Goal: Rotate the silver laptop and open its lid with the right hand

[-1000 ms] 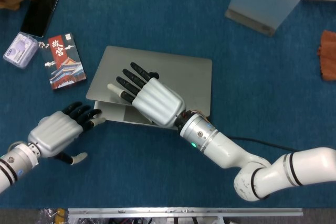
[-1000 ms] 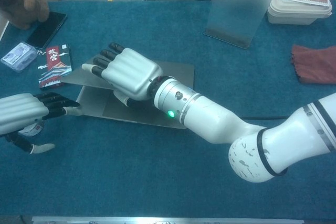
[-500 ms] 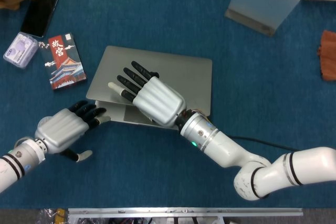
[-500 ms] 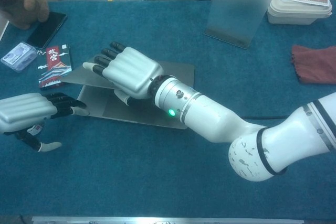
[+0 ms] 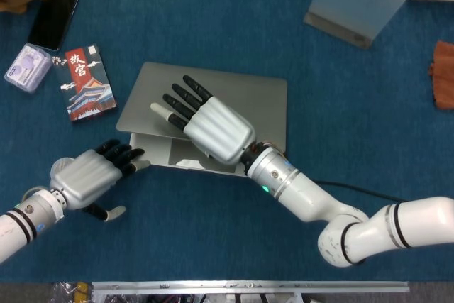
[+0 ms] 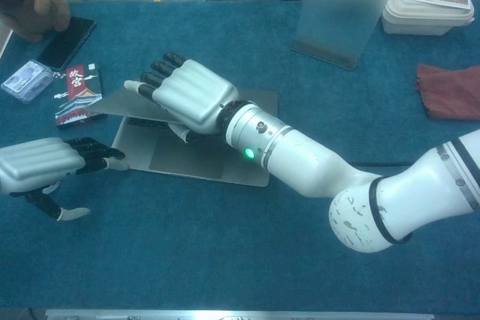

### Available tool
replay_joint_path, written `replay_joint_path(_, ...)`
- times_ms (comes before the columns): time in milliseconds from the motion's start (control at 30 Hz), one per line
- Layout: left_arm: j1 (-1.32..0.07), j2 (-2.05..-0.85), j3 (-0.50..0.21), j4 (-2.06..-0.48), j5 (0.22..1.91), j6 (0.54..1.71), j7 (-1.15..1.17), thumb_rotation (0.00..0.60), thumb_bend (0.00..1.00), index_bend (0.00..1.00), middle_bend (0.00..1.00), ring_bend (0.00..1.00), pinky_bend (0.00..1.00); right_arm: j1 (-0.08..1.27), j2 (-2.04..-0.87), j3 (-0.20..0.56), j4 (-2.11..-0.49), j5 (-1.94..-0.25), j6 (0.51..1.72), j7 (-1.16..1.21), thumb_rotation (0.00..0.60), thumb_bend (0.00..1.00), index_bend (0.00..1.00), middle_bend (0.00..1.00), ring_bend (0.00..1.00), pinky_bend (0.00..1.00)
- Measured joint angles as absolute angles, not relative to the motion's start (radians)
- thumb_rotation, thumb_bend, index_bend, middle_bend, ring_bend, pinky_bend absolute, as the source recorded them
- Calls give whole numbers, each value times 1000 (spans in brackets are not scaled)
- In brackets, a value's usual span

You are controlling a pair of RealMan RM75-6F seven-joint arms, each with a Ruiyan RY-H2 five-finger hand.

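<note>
Silver laptop (image 5: 241, 97) at mid-frame on the blue surface (image 5: 213, 5), shown partway through opening. The right robot hand (image 5: 213, 129) lies over the lid's front edge, dark fingers (image 5: 186, 97) spread across the top; the chest view suggests its thumb is hooked beneath the lid, though the contact itself is hidden — the hand appears clamped on the lid's edge. The left robot hand (image 5: 86, 177), at lower left, holds nothing: fingers loosely curled, tips at or just beside the base's near-left corner; touch cannot be confirmed.

Change over the last second: the lid has lifted further, exposing more of the palm rest and trackpad (image 6: 176, 157), and the right hand has shifted with it. The left hand has edged slightly closer, then settled near the corner.

Reading: rotation looks complete and the lid-opening step is under way — still at a shallow angle. A playing-card box (image 5: 90, 81) lies at upper left, well apart.
</note>
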State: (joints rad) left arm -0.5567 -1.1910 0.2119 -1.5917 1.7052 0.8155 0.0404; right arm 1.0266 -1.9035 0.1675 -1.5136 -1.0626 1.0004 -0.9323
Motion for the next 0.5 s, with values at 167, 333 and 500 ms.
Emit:
replay_joint_path(167, -561, -1194, 217, -1592, 1703, 815, 44, 358, 318, 77, 27, 0, 0, 1025, -1889, 184, -1513, -1059, 1011, -926, 509, 533, 0, 109, 0, 32)
replay_joint_path(333, -565, -1195, 221, -1594, 1700, 815, 48, 359, 318, 77, 27, 0, 0, 1025, -1868, 207, -1512, -1055, 1021, -918, 510, 533, 0, 109, 0, 32)
replay_joint_path(500, -571, -1199, 225, -1596, 1695, 806, 55, 358, 318, 77, 27, 0, 0, 1025, -1845, 237, -1506, -1040, 1034, -906, 509, 533, 0, 109, 0, 32)
